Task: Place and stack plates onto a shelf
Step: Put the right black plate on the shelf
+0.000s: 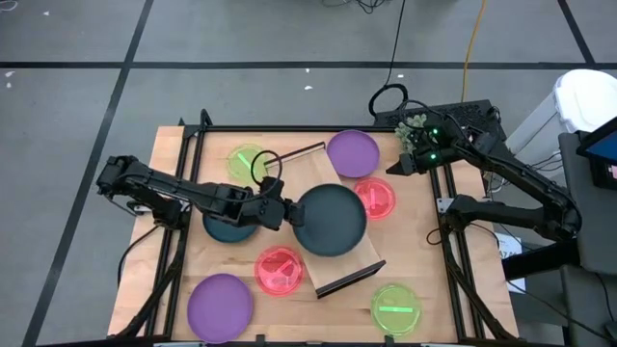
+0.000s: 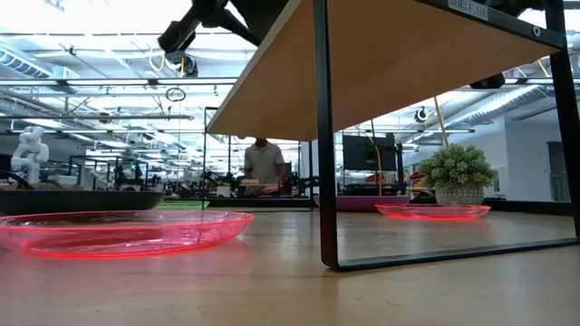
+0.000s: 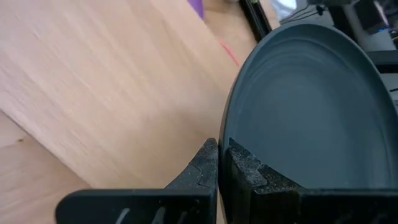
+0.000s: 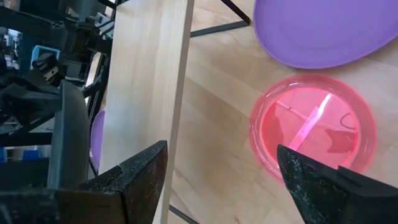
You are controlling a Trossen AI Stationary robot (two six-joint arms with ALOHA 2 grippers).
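Your left gripper [image 1: 285, 214] sits at the table's centre, its fingers [image 3: 205, 163] clamped on the rim of a teal plate [image 1: 331, 220], which it holds over the middle of the shelf [image 1: 333, 217]; from the overhead pictures you cannot tell whether the plate touches the board. The shelf runs diagonally from about 11 o'clock to 5 o'clock across the table [image 1: 424, 260], with dark rails at its short ends. Your right gripper [image 1: 403, 164] waits at the table's 2 o'clock edge, fingers [image 4: 134, 171] wide apart, holding nothing. The second teal plate [image 1: 229, 229] lies under the left arm at about 9 o'clock from the shelf's middle. One purple plate [image 1: 352, 152] lies at 1 o'clock, just beside the shelf's far end, and the other purple plate [image 1: 220, 306] lies at 7 o'clock near the table's corner. A pink plate [image 1: 375, 199] lies at 3 o'clock, close against the held plate's edge, and another pink plate [image 1: 279, 270] lies at 7 o'clock, just beside the shelf. A green plate [image 1: 249, 162] lies at 11 o'clock, and the other green plate [image 1: 396, 308] lies at 5 o'clock.
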